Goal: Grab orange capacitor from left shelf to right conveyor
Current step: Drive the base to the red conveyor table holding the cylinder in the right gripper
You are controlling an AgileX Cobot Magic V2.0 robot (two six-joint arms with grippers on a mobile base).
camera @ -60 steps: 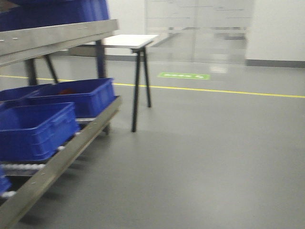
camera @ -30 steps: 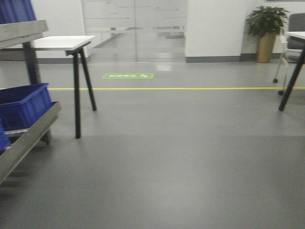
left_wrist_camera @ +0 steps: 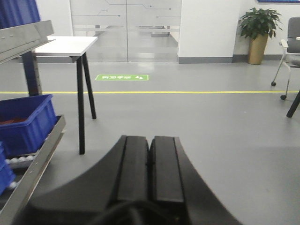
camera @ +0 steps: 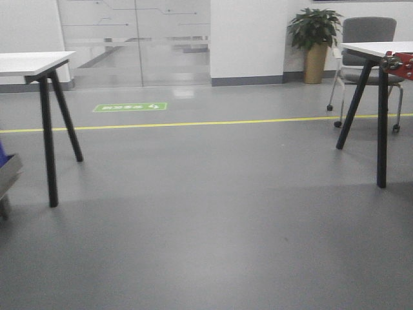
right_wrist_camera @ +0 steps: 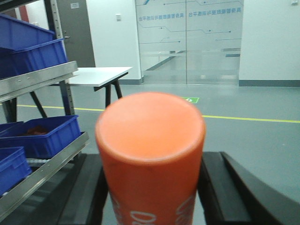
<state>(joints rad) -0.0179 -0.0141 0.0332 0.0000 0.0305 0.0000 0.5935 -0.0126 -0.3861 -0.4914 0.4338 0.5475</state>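
The orange capacitor [right_wrist_camera: 150, 136] fills the right wrist view, upright, with white print low on its side. My right gripper [right_wrist_camera: 151, 161] is shut on it, one black finger pressed against each side. The left shelf [right_wrist_camera: 38, 78] of shiny steel stands at the left behind it, also seen in the left wrist view [left_wrist_camera: 24, 36]. My left gripper [left_wrist_camera: 150, 140] is shut, its pads together with nothing between them, above bare floor. The right conveyor's dark belt is out of view; only a red bolted part [camera: 397, 63] pokes in at the right edge of the front view.
Blue bins [right_wrist_camera: 42, 136] sit on the lower rack rails. A white table [camera: 29, 62] on black legs stands left. Another white table [camera: 374, 48], a grey chair [camera: 368, 32] and a potted plant [camera: 315, 29] are at the right. Open grey floor lies between, crossed by a yellow line [camera: 193, 123].
The front view has swung right: the shelf and blue bins slid off the left edge, while the right table, chair, plant and red part came into view.
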